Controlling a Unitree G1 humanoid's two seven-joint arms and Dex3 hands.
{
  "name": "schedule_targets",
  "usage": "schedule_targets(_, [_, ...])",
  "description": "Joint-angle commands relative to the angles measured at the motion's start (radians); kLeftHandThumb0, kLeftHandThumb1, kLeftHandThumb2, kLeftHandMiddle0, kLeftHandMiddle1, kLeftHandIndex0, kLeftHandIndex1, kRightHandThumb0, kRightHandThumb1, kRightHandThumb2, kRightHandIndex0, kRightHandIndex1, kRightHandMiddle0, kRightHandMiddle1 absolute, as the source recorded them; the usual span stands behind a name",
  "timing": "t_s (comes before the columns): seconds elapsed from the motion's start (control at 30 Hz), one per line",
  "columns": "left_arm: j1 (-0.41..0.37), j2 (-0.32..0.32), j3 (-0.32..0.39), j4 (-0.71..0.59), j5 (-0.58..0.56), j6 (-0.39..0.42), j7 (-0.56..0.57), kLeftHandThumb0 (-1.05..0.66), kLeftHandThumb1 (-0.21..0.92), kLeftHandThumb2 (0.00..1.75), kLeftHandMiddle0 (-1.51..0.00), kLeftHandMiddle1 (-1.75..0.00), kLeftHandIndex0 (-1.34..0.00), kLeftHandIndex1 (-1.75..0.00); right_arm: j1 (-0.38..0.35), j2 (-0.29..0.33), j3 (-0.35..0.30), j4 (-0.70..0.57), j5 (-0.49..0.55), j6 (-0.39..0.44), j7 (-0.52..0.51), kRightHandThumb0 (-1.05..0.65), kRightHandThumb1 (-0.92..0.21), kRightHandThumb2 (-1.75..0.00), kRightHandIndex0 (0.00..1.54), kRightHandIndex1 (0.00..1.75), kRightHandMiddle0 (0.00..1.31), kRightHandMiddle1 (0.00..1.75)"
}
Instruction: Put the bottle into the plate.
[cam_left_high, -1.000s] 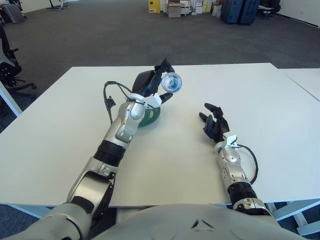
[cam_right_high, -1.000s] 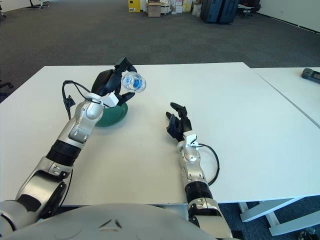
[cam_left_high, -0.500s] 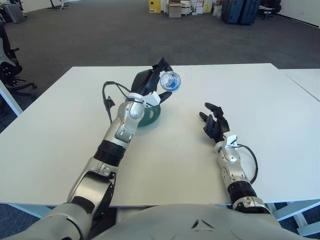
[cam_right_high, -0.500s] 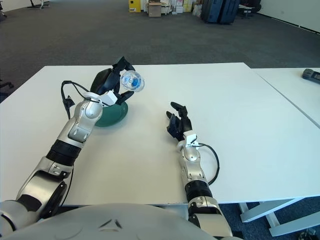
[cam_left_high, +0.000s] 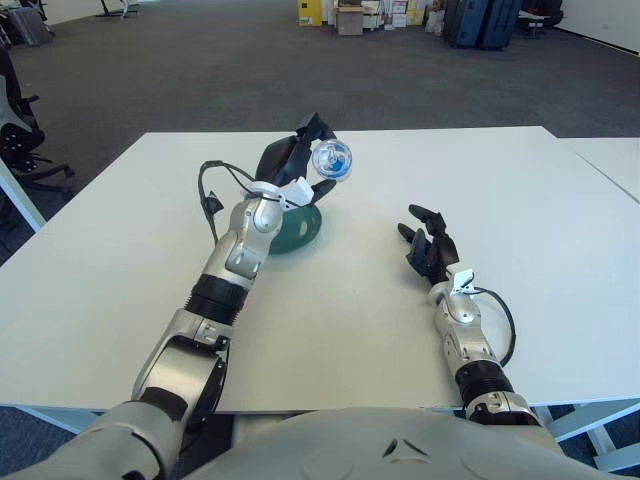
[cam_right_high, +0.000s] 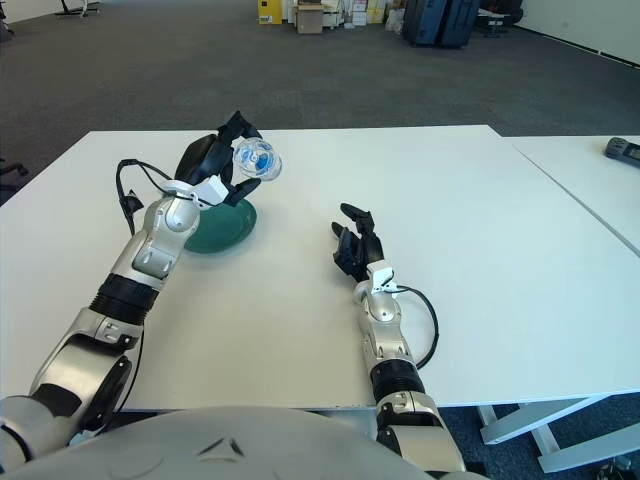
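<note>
My left hand (cam_left_high: 295, 160) is raised above the worktop (cam_left_high: 350, 290) with its dark fingers (cam_left_high: 309, 127) curled around the bottle (cam_left_high: 331, 161); the bottle is clear, with a blue patch showing at the end turned toward me, and it lies tilted in my grasp, clear of the surface; one finger sits over its top and another shows just under it. Directly below and slightly toward me from that hand is the plate (cam_right_high: 222, 227), a dark green dish lying flat on the white worktop; my left wrist and forearm cross over its near-left part, so only its right side shows; the bottle hangs above the plate's far edge and does not touch it. A black cable (cam_left_high: 207, 195) loops out from the left forearm, to the left of the plate.

My right hand (cam_left_high: 430, 247) shows well apart to the right of the plate, low by the worktop, its dark fingers spread and relaxed, holding nothing; whether it touches the surface I cannot tell. Beyond the worktop lies grey carpeted floor (cam_left_high: 200, 70); a second white table (cam_right_high: 600, 190) stands at the right.
</note>
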Motion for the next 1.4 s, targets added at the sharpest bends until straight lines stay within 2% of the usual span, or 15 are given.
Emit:
schedule_targets(0.0, [-0.049, 0.014, 0.023, 0.018, -0.012, -0.012, 0.034, -0.46, 0.34, 1.28, -1.14, -1.75, -0.59, -1.75, 0.067, -0.002, -0.009, 0.093, 0.014, 0.051, 0.007, -0.93, -0.92, -0.98, 0.57, 0.02, 0.0, 0.78])
schedule_targets(0.53, [-0.043, 0.046, 0.035, 0.115, -0.031, -0.077, 0.067, -0.46, 0.35, 1.27, -1.13, -1.75, -0.58, -1.75, 0.063, -0.013, -0.024, 0.112, 0.024, 0.025, 0.033, -0.9, -0.92, -0.97, 0.63, 0.06, 0.0, 0.83])
schedule_targets(1.17, [-0.02, 0.067, 0.04, 0.192, -0.035, -0.126, 0.089, -0.45, 0.36, 1.25, -1.13, -1.75, -0.57, -1.75, 0.061, -0.021, -0.028, 0.127, 0.023, 0.001, 0.04, -0.9, -0.92, -0.99, 0.63, 0.07, 0.0, 0.82])
schedule_targets(1.37, [-0.008, 0.074, 0.049, 0.207, -0.039, -0.11, 0.088, -0.45, 0.37, 1.24, -1.12, -1.75, -0.56, -1.75, 0.062, -0.024, -0.031, 0.125, 0.023, -0.001, 0.041, -0.9, -0.92, -1.0, 0.63, 0.07, 0.0, 0.81])
